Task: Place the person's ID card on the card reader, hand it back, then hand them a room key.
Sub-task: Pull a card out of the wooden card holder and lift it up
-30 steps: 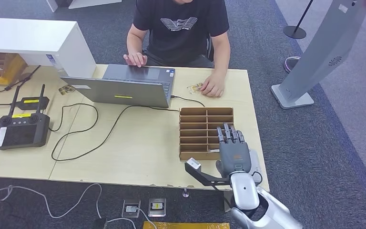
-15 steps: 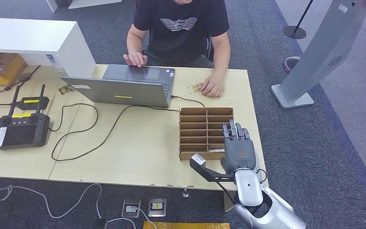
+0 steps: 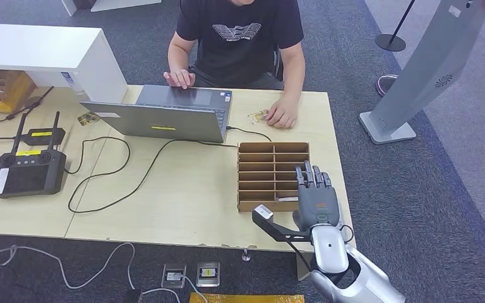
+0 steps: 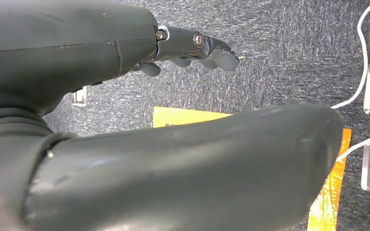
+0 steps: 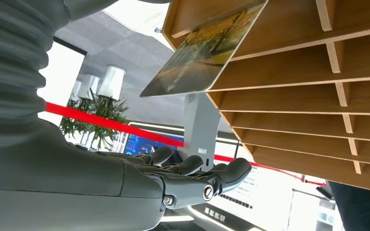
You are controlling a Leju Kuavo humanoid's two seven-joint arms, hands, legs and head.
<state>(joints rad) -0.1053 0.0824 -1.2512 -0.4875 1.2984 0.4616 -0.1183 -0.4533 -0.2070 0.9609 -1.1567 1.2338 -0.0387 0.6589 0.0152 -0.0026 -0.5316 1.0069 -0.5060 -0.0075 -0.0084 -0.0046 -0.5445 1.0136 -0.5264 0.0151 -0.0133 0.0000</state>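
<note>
A wooden slotted box [image 3: 268, 173] stands on the desk's right part. My right hand [image 3: 316, 197] hovers at its right near corner, fingers stretched out and apart, holding nothing. In the right wrist view a picture-printed key card [image 5: 200, 60] sticks out of one slot of the box [image 5: 318, 96], apart from my fingers [image 5: 197, 175]. Across the desk a person's hand [image 3: 283, 116] rests on a small card [image 3: 259, 116]. My left hand [image 4: 125, 110] hangs over the carpet, its fingers [image 4: 197, 45] extended and holding nothing.
An open laptop [image 3: 164, 113] sits in front of the person, with a black cable [image 3: 120, 173] looping over the desk [image 3: 183, 208]. A black remote controller [image 3: 28, 172] lies at the left. A white cabinet [image 3: 44, 53] and a grey kiosk [image 3: 426, 69] stand nearby.
My right hand has shifted a little to the right along the box's near corner, fingers still spread. The person and the card have not moved.
</note>
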